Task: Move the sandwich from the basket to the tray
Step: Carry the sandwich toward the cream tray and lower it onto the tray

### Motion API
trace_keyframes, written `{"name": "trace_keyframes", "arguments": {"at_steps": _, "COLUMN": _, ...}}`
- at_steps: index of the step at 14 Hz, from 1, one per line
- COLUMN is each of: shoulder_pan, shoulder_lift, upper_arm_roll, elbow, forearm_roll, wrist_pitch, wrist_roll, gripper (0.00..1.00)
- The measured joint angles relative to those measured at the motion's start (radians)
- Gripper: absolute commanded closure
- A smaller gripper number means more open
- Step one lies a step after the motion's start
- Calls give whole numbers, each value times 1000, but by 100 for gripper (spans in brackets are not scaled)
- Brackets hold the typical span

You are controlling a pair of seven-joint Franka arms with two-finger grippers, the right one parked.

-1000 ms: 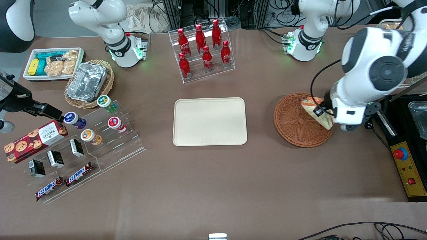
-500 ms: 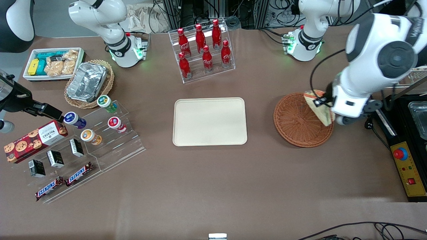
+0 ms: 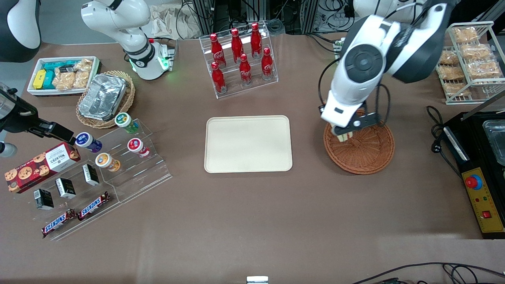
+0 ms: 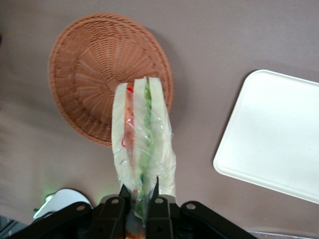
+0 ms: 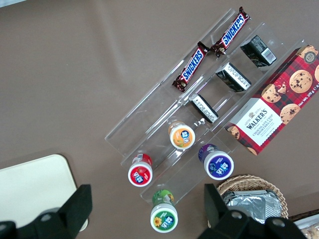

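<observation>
The sandwich point(image 4: 142, 134), a plastic-wrapped wedge of pale bread with red and green filling, hangs in the air with my left gripper point(image 4: 141, 186) shut on its end. In the front view only a pale sliver of the sandwich point(image 3: 344, 136) peeks out under the gripper point(image 3: 342, 133), above the rim of the reddish-brown wicker basket point(image 3: 371, 154) on the tray's side. The basket point(image 4: 94, 64) holds nothing else. The cream tray point(image 3: 248, 144) lies flat and bare beside the basket, toward the parked arm's end; the wrist view shows the tray's corner point(image 4: 274, 134).
A clear rack of red cola bottles point(image 3: 241, 59) stands farther from the front camera than the tray. A wire rack of bagged pastries point(image 3: 469, 59) and a yellow control box point(image 3: 483, 201) sit at the working arm's end. Acrylic steps with cups point(image 3: 130, 154) and a foil pan basket point(image 3: 104, 98) lie toward the parked arm's end.
The arm has swung over the basket from its working-arm edge to its tray-side edge, carrying the sandwich along in the shut gripper.
</observation>
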Motion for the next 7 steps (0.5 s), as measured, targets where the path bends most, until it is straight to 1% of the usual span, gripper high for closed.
{"name": "trace_keyframes", "arguments": {"at_steps": 5, "shoulder_pan": -79, "shoulder_lift": 68, "upper_arm_roll": -22, "elbow": -1, "forearm_roll": 5, "wrist_pitch": 129, "wrist_roll": 15, "gripper": 100}}
{"name": "trace_keyframes", "arguments": {"at_steps": 7, "shoulder_pan": -128, "shoulder_lift": 99, "upper_arm_roll": -30, "elbow": -7, "forearm_roll": 32, "wrist_pitch": 181, "wrist_roll": 36, "gripper": 100}}
